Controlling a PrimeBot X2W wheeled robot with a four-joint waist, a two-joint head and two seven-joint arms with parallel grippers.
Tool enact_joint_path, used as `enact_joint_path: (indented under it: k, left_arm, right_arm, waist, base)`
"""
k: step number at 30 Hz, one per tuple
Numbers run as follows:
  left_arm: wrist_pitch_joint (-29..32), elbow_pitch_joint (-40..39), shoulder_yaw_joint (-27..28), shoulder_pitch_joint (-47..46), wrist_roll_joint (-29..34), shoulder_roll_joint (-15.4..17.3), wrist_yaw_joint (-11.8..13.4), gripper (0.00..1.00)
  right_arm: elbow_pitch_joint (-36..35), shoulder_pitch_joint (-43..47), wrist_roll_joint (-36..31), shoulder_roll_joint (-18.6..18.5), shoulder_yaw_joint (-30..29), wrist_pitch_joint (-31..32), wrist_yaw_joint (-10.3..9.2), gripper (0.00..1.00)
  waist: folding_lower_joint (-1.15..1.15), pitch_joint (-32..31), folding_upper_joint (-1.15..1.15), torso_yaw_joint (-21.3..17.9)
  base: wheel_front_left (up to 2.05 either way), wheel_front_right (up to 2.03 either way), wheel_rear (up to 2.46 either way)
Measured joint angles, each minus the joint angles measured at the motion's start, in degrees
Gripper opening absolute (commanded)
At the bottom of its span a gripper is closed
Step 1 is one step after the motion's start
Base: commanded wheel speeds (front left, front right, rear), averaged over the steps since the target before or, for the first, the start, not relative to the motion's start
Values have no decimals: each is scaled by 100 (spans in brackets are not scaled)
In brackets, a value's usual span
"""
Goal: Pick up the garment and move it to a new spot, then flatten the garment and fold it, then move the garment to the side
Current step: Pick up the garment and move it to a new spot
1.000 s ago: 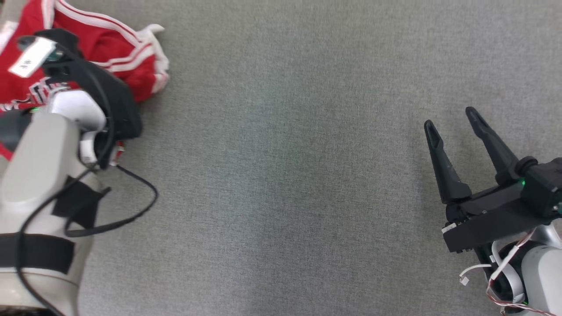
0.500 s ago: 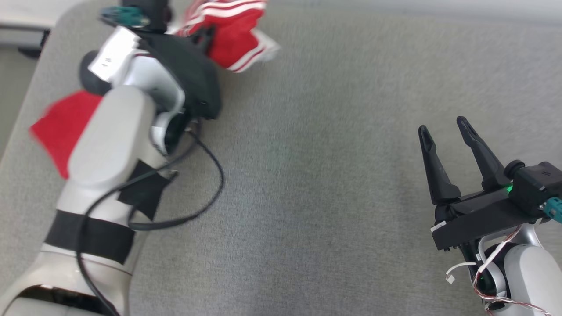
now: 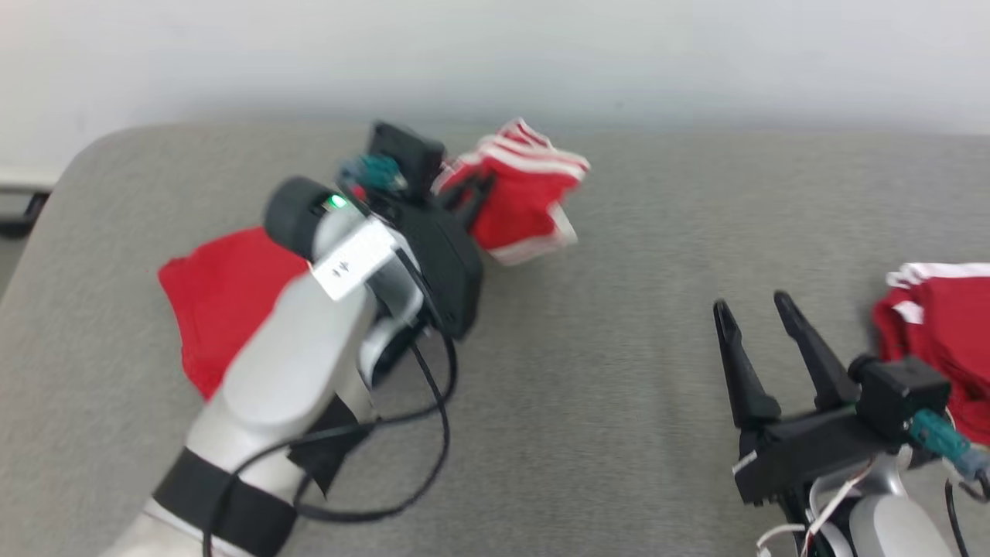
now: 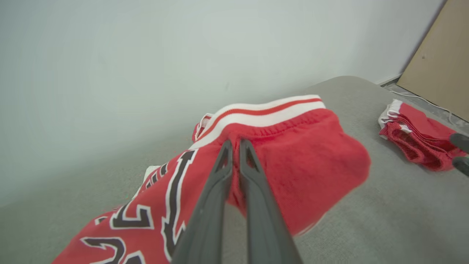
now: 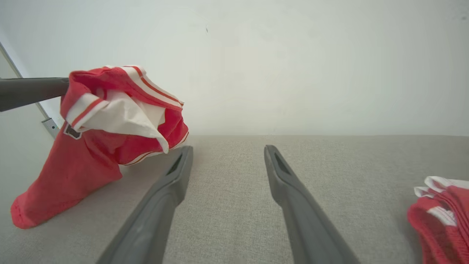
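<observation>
Our left tool point(image 4: 235, 146) is closed tight, its two dark fingers point(image 4: 212, 198) pinching the red fabric garment point(image 4: 304, 168) with white striped trim and black lettering. The garment hangs from this grip over the left part of the grey cloth-covered counter point(image 3: 619, 402), its lower end touching the surface. Our right tool point(image 3: 752, 303) stands wide open and empty, well apart from it. Near this tool we see a pile of red clothes point(image 3: 947, 340).

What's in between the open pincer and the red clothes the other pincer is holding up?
Nothing but bare grey surface. The head view shows it running from the right pincer to the red garment.
</observation>
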Motion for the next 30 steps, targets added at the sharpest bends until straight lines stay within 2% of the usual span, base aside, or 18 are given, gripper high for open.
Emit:
enact_joint_path:
  k: [2, 3, 4, 6, 10, 11, 12, 13, 21, 30]
  left_arm:
    - [52, -169, -181, 152, -45, -3, -1, 0]
    - [57, -422, -461, 302, -181, 23, -1, 0]
    - [132, -884, -990, 487, -498, 20, -1, 0]
    - [209, -1050, -1245, 532, -590, 13, 1, 0]
    - [326, -1239, -1667, 613, -851, 27, 281, 0]
    - [361, -1232, -1766, 624, -876, 32, 353, 16]
    - [382, -1230, -1833, 625, -891, 35, 415, 45]
    - [398, -1230, -1898, 625, -977, 36, 470, 100]
    - [399, -1328, -2376, 595, -1594, 29, 716, 100]
    - [238, -1100, -2335, 415, -1940, 45, 862, 100]
  right_arm:
    - [-24, 154, 5, 3, -5, -2, -25, 100]
    - [-87, 252, 5, 7, -9, -8, -47, 100]
    - [-187, 300, 8, 18, -11, -10, -77, 100]
    - [-208, 338, 11, 18, -7, -8, -77, 100]
    - [-258, 392, 22, 21, 52, 1, -77, 100]
    - [-272, 392, 38, 21, 60, 2, -76, 100]
    - [-285, 391, 60, 22, 69, 3, -76, 100]
    - [-288, 390, 60, 24, 75, 3, -76, 100]
    - [-311, 396, 113, 29, -96, 0, -122, 100]
    - [-205, 398, 159, 22, -138, -19, -126, 100]
  waist:
    - [0, -101, 0, -164]
    - [0, -189, 0, -333]
    - [0, -297, 0, -604]
    - [0, -349, 0, -784]
    - [1, -419, 0, -1240]
    - [0, -424, 0, -1330]
    - [0, -424, 1, -1415]
    - [1, -421, 1, -1497]
    - [1, -271, 1, -1924]
    - [2, -219, 2, -1658]
  base:
    - [0, 0, 0]
    - [0, 0, 0]
    - [0, 0, 0]
    - [0, 0, 0]
    - [0, 0, 0]
    - [0, 0, 0]
    - [0, 0, 0]
    - [0, 0, 0]
    - [0, 0, 0]
    - [0, 0, 0]
